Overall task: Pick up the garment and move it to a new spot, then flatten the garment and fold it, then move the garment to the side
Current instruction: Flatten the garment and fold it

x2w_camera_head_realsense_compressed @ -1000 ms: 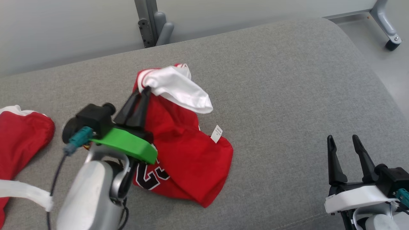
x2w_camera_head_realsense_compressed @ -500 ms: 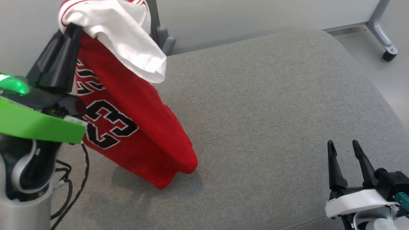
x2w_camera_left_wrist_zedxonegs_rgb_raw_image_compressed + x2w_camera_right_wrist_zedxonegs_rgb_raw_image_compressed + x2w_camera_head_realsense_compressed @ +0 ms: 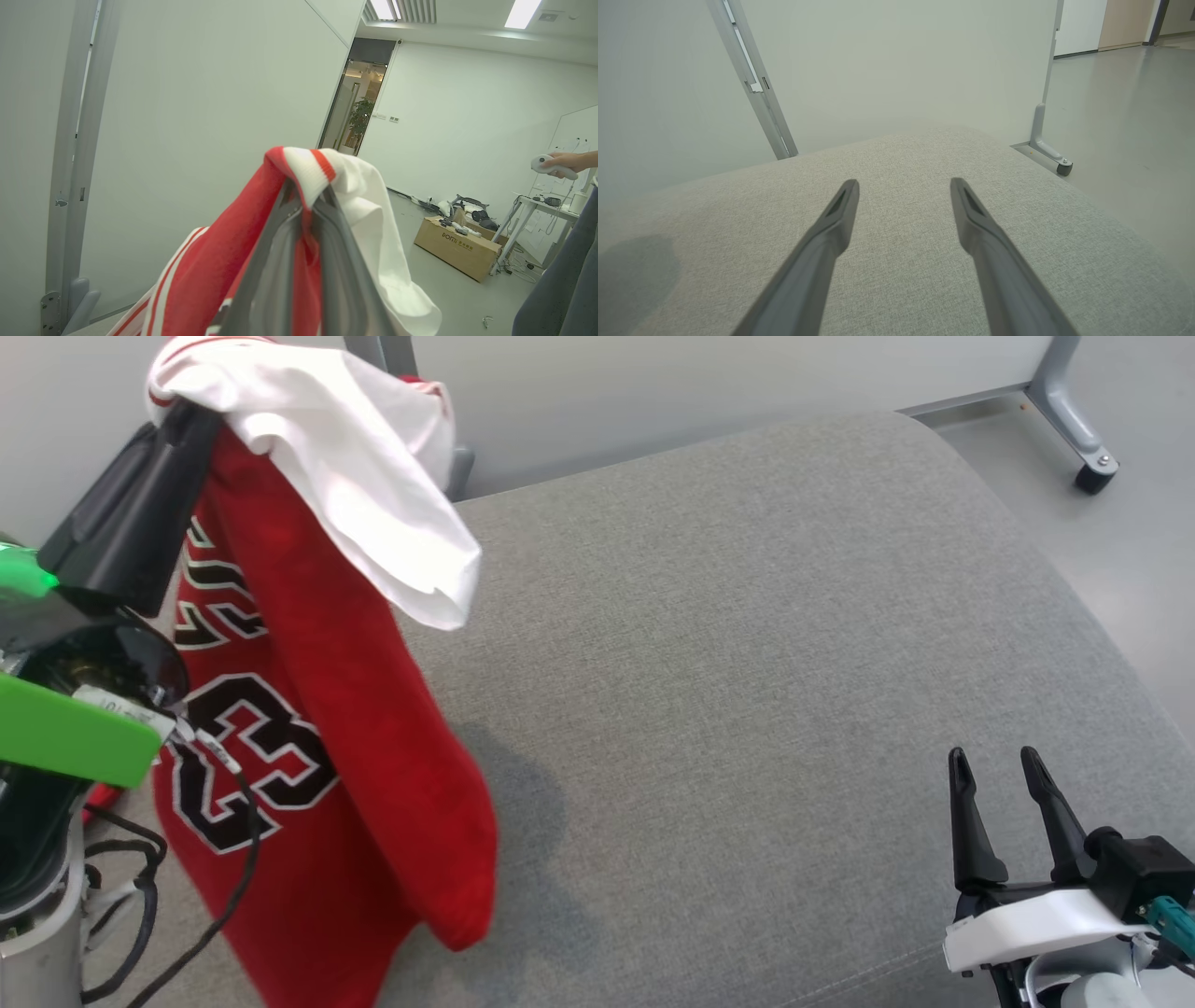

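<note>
While left fingers (image 3: 121,537) pinch one garment (image 3: 364,728) (red, numbered 23), right fingers (image 3: 967,817) stand wide — empty.

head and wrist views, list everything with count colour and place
jersey: one, red with white trim and black number, hanging from the left hand
cushion: one, grey, across the head view
castor leg: one, grey with black wheel, floor at top right
cardboard box: one, brown, floor in left wrist view
controller: one, white, in a person's hand at right edge
left hand: one, dark fingers, shut on the jersey
right hand: one, dark fingers, open, low right over the cushion
</note>
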Robot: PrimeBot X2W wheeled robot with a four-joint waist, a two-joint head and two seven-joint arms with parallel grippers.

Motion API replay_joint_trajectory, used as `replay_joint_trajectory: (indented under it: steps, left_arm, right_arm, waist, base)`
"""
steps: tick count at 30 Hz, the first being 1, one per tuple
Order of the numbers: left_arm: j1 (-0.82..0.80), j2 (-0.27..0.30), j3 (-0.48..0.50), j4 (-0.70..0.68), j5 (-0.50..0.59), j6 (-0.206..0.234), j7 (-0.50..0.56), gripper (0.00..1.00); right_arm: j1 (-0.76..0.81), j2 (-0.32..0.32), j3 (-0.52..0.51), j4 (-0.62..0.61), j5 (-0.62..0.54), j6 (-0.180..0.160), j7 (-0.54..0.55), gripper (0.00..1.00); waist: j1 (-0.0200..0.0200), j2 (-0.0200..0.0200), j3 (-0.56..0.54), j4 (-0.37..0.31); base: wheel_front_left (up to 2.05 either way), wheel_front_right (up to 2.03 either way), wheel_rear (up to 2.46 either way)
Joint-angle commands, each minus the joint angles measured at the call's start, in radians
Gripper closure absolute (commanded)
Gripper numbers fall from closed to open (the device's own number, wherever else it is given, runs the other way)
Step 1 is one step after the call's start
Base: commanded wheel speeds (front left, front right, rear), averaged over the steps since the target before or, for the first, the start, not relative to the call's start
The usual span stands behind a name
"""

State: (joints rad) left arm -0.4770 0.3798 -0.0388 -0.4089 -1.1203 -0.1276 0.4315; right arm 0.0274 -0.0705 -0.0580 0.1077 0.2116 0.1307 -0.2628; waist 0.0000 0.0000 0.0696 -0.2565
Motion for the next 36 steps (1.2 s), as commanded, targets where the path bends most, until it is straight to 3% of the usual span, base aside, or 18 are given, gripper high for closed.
replay_joint_trajectory:
  steps: [1,9,13,21,23,28,36]
  left_arm:
    - [0.007,0.003,-0.004,-0.007,-0.016,-0.005,0.005,1.00]
    - [-0.024,-0.016,-0.104,-0.019,-0.171,-0.005,0.055,1.00]
    - [-0.061,-0.037,-0.158,0.054,-0.171,-0.005,0.051,1.00]
    - [-0.143,-0.034,-0.295,0.337,-0.016,-0.005,-0.009,1.00]
    - [-0.176,-0.025,-0.365,0.490,0.054,-0.005,-0.046,1.00]
    - [-0.221,-0.024,-0.432,0.689,0.120,-0.004,-0.120,1.00]
    - [-0.313,-0.083,-0.585,0.982,0.243,-0.004,-0.303,1.00]
  right_arm:
    - [-0.011,-0.001,-0.002,-0.001,0.005,0.000,-0.003,0.00]
    - [-0.040,-0.013,0.008,-0.006,0.009,0.000,-0.003,0.00]
    - [-0.063,-0.014,0.021,-0.004,0.014,0.000,-0.003,0.00]
    - [-0.099,-0.002,0.046,0.005,0.023,0.000,-0.003,0.00]
    - [-0.112,0.006,0.056,0.009,0.031,0.000,-0.003,0.00]
    - [-0.130,0.013,0.066,0.012,0.039,0.000,-0.003,0.00]
    - [-0.140,0.018,0.059,0.016,0.047,0.000,-0.003,0.00]
  waist:
    - [0.0000,0.0000,0.008,-0.010]
    - [0.0000,0.0000,0.046,-0.055]
    - [0.0000,0.0000,0.072,-0.083]
    - [0.0000,0.0000,0.123,-0.140]
    - [0.0000,0.0000,0.146,-0.166]
    - [0.0000,0.0000,0.175,-0.199]
    - [0.0000,0.0000,0.212,-0.223]
  base:
    - [0.00,0.00,0.00]
    - [0.00,0.00,0.00]
    - [0.00,0.00,0.00]
    - [0.00,0.00,0.00]
    - [0.00,0.00,0.00]
    - [0.00,0.00,0.00]
    - [0.00,0.00,0.00]
